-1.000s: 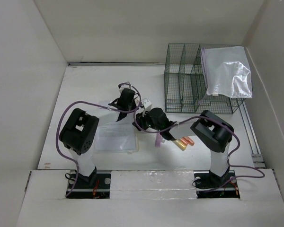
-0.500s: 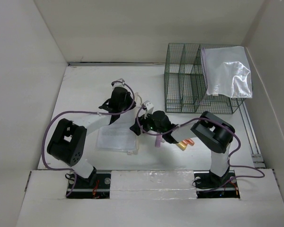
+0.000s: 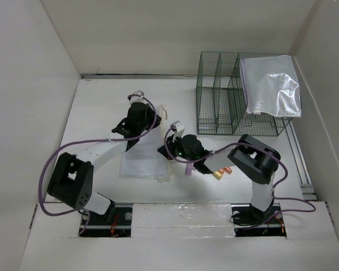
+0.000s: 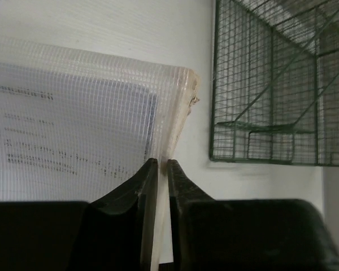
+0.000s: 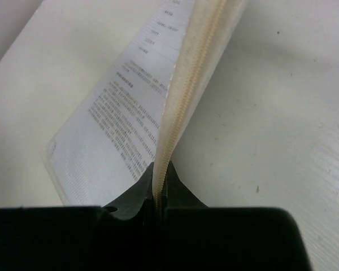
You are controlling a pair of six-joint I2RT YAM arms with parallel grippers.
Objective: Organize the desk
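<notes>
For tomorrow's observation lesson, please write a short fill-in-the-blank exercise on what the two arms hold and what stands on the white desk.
1. The left gripper and right gripper are both shut on the ____ edge of the translucent mesh document pouch.
2. The wire-mesh organizer rack is dark ____.
3. A crumpled silvery plastic bag lies on top of the ____.
Missing words: zipper; green; rack.

- Green wire rack (image 3: 226, 96) at the far right, with several compartments.
- Silvery bag (image 3: 270, 84) draped over the rack's right end.
- Mesh pouch (image 3: 141, 161) holding a printed sheet, zip edge raised.
- Orange tubes (image 3: 222, 170) right of the pouch.
</notes>
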